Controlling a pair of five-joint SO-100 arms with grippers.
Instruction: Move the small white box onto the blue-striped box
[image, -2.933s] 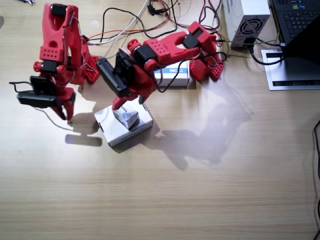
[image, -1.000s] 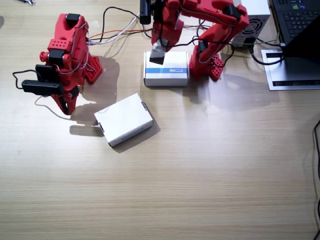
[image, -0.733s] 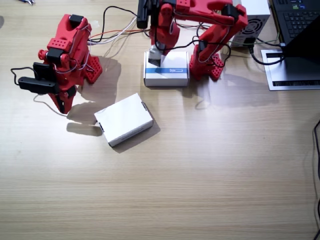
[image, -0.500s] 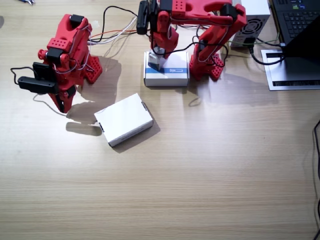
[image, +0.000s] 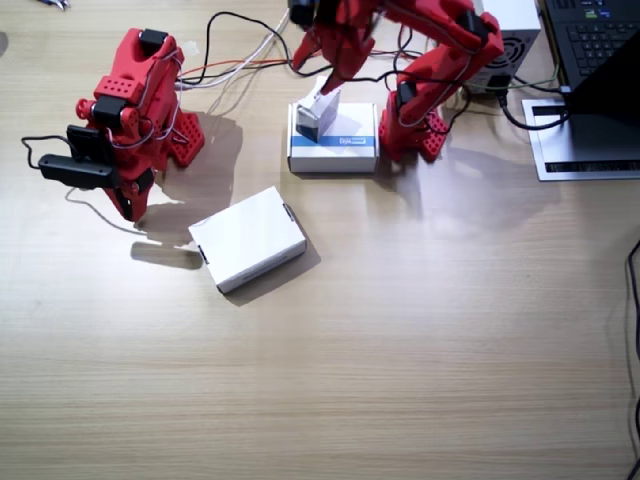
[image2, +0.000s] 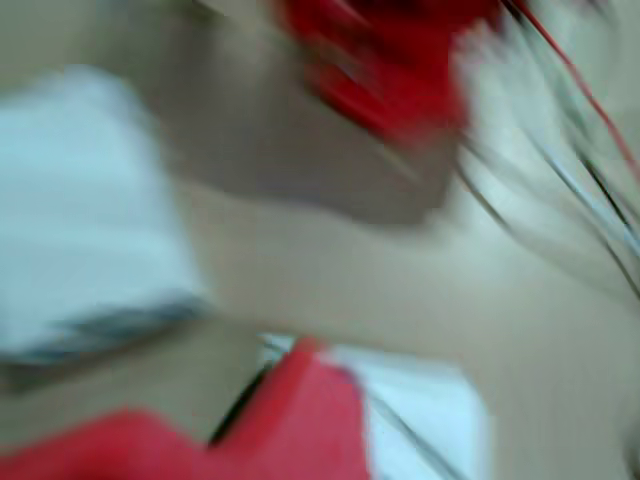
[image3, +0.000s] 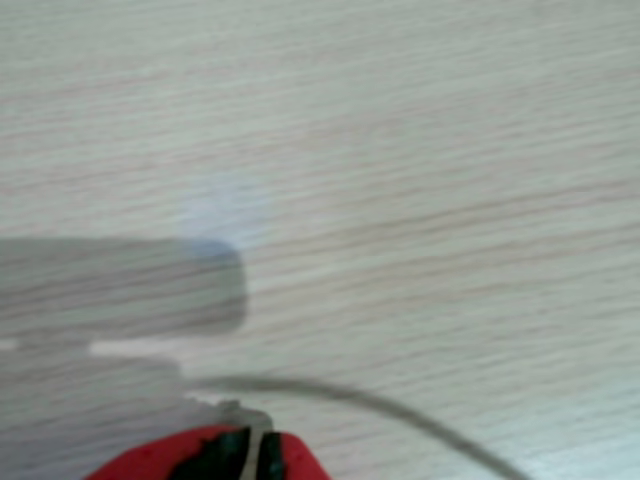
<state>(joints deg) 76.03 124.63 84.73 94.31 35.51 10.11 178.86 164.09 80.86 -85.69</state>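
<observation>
small white box (image: 318, 112): it's sitting on the blue-striped box (image: 340, 140) at the left end of the top, tipped up on an edge rather than lying flat, so placed but not settled imo.

left gripper (image: 333, 72): right above the little box, one fingertip looks like it's touching the top corner. Can't honestly tell if the fingers are spread or pinching it. Its wrist view is pure motion blur, just white blobs and red smear.

right gripper (image: 128, 205): parked off by itself over bare table (image: 420, 350), well apart from everything. Can't tell its finger state either; the wrist view shows wood and a cable.

other stuff: bigger plain white box (image: 247, 238) in the middle of the table, laptop (image: 600, 40) and a grey vented case (image: 505, 40) in the far corner.

how I'd do this bit: make sure the fingers are fully off before lifting, and go straight up, not sideways. It's perched close to the left edge and tilted, so any drag could tip it off. If it's leaning on a fingertip, ease away slowly so it drops flat.
</observation>
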